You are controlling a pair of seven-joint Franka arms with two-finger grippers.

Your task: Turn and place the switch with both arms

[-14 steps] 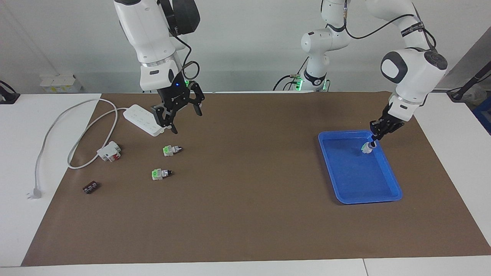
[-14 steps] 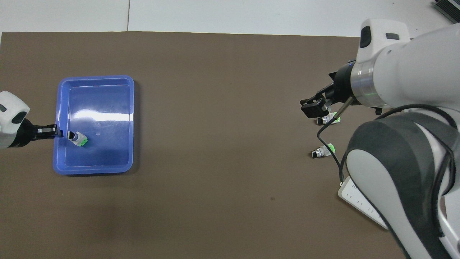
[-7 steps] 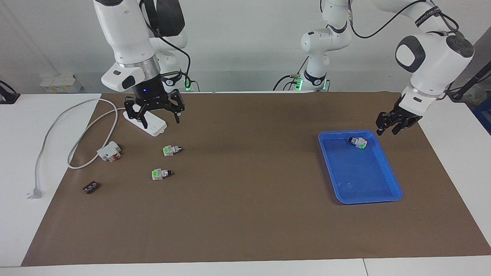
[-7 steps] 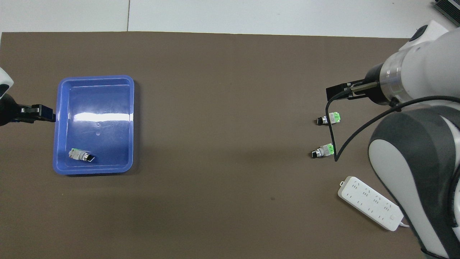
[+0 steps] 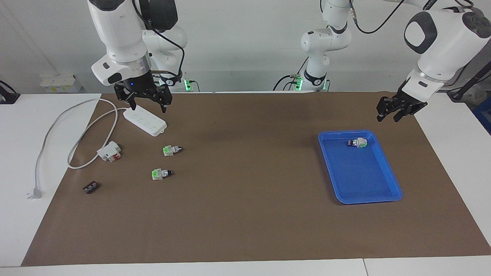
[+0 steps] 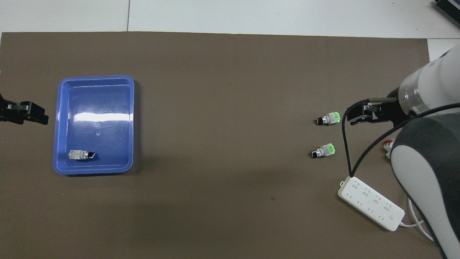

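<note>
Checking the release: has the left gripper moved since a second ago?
Yes. The left gripper has lifted off the switch and now hangs outside the blue tray.

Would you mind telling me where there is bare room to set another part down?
Bare mat runs between the blue tray and the two loose switches. Most of the tray floor is free. It is crowded around the power strip and the white-and-red block.

White tabletop (image 5: 452, 153) carries a brown mat (image 5: 245, 214). On the mat: blue tray (image 5: 391, 180), power strip (image 5: 145, 120), two switches (image 5: 171, 150) (image 5: 161, 174), white-and-red block (image 5: 109, 151), dark piece (image 5: 91, 187).
</note>
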